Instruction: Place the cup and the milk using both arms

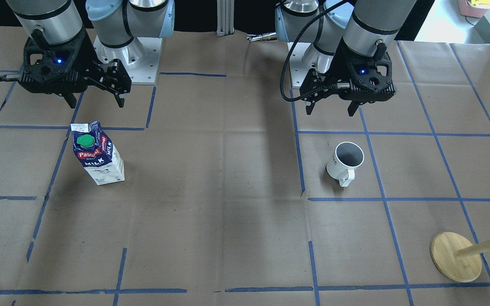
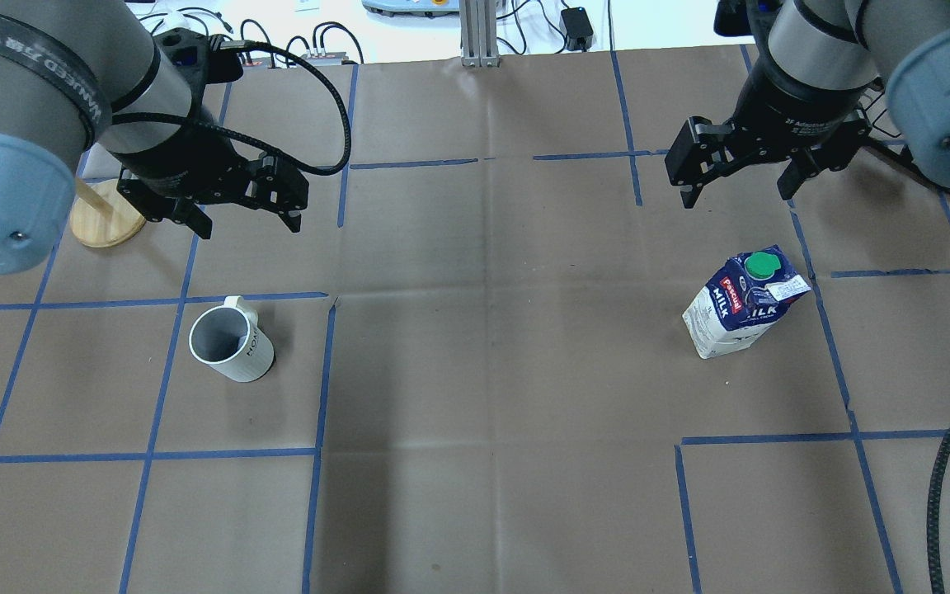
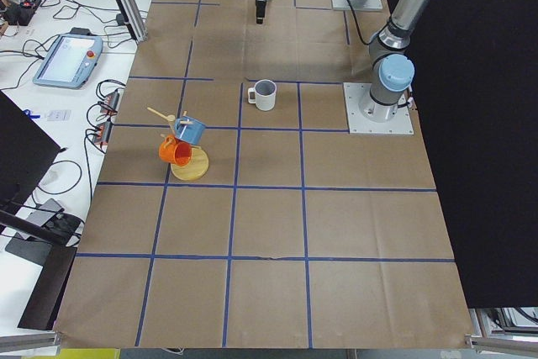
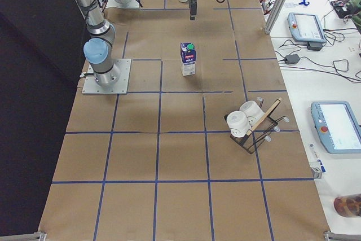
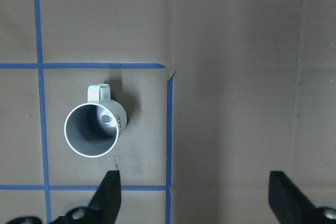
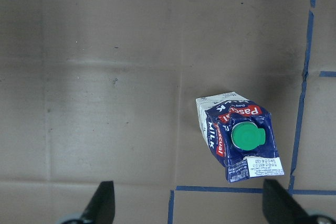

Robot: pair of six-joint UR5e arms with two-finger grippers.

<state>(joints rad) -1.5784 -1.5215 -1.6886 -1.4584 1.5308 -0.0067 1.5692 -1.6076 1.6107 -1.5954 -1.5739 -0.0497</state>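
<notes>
The cup (image 1: 347,159) stands upright on the brown paper, handle pointing away from the robot; it also shows in the overhead view (image 2: 228,338) and the left wrist view (image 5: 94,129). My left gripper (image 1: 330,111) hangs open and empty above the table, apart from the cup, as the overhead view (image 2: 248,227) shows. The milk (image 1: 98,153) stands upright, green cap up, and shows in the overhead view (image 2: 743,301) and right wrist view (image 6: 239,135). My right gripper (image 1: 96,104) is open and empty above the table, apart from the carton (image 2: 737,198).
A wooden mug tree with a round base (image 1: 455,257) holds a blue and an orange cup at the table edge on my left (image 3: 189,157). A black rack with two white mugs (image 4: 248,125) stands on my right. Blue tape lines grid the paper.
</notes>
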